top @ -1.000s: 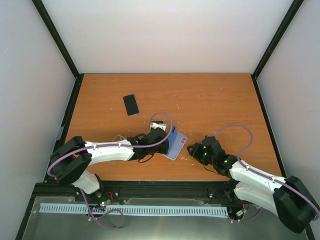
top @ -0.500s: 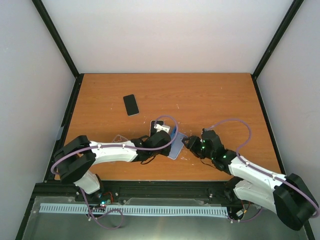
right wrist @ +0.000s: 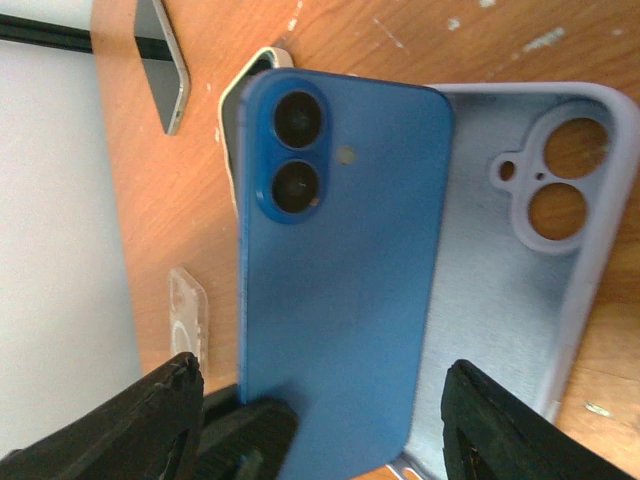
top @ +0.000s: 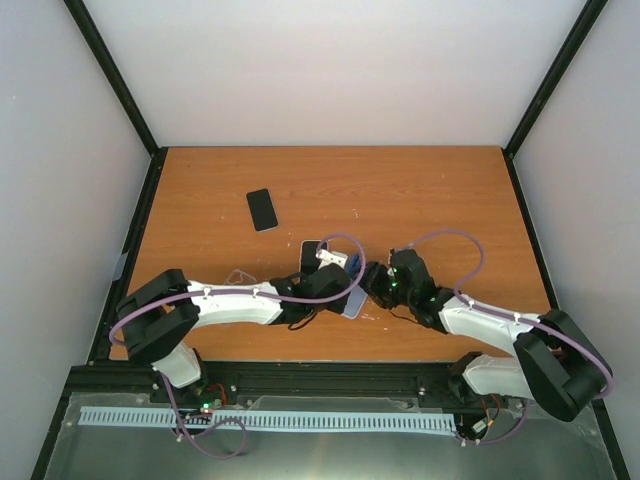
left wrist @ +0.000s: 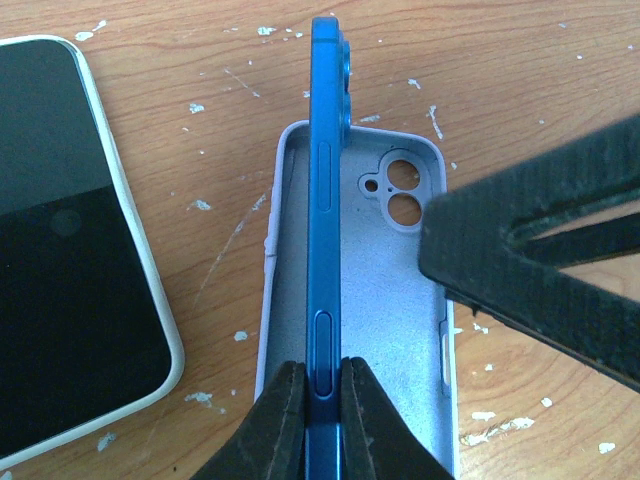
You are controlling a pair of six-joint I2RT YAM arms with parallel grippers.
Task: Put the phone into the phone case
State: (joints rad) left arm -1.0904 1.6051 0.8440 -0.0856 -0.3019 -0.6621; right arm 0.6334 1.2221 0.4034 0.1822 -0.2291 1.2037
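My left gripper (left wrist: 320,392) pinches the blue phone (left wrist: 325,200) on its edge, upright in the open lilac case (left wrist: 392,300), while my right gripper (right wrist: 320,420) faces the phone's back, jaws spread wide.

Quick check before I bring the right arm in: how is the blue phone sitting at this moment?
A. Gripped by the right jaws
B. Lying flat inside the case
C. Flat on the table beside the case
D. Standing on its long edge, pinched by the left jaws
D: the left wrist view shows the blue phone upright on its edge over the open case, with the left jaws closed on its near end.
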